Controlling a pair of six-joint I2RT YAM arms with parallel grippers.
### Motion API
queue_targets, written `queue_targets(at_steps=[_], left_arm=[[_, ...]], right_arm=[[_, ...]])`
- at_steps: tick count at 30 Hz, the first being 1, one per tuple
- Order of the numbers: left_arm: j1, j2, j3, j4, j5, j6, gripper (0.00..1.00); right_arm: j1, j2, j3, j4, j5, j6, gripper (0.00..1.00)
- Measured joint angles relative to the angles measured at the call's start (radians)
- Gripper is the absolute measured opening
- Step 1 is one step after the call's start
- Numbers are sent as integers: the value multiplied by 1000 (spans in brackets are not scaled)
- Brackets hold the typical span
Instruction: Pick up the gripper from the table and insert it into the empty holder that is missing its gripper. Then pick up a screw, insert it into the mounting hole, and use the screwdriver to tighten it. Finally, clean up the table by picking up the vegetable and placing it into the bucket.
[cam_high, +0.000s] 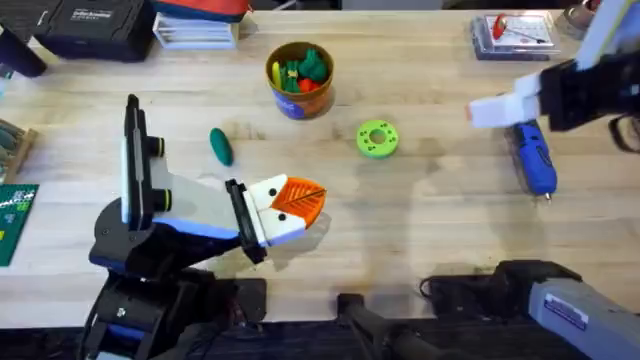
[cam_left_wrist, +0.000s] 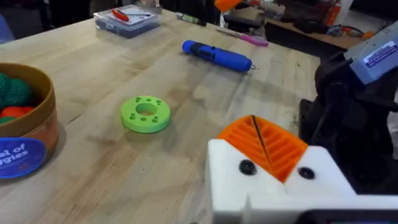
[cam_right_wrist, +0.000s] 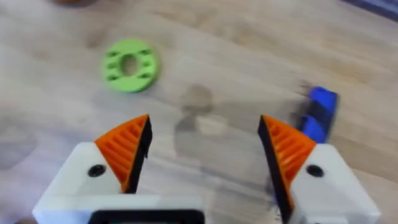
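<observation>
Hovering with fingers apart, the right gripper (cam_right_wrist: 202, 149) seems just beside the screwdriver (cam_right_wrist: 318, 115).

1. The table (cam_high: 420, 230) is light wood with visible plank grain and a smooth, faintly sheened top.
2. The screwdriver (cam_high: 533, 160) has a smooth blue plastic body and a thin metal bit.
3. The left gripper (cam_left_wrist: 264, 146) has white matt plastic blocks and orange ribbed plastic pads.
4. The lime-green disc (cam_high: 377, 139) looks like matt plastic.
5. The vegetable (cam_high: 220, 146) is dark green with a slight gloss.
6. The bucket (cam_high: 299, 80) has a smooth yellow rim.
</observation>
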Motion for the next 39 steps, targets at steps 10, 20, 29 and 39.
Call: queue_targets(at_steps=[10, 20, 29, 39], left_arm=[[0, 0, 0, 0, 0, 0, 8], [0, 0, 0, 0, 0, 0, 8], [0, 0, 0, 0, 0, 0, 8], [0, 0, 0, 0, 0, 0, 8]], right_arm=[[-213, 205, 0, 104, 80, -125, 994], [-300, 464, 0, 189, 229, -237, 993], [-336, 653, 0, 298, 283, -289, 992], [-352, 714, 1, 318, 256, -286, 994]])
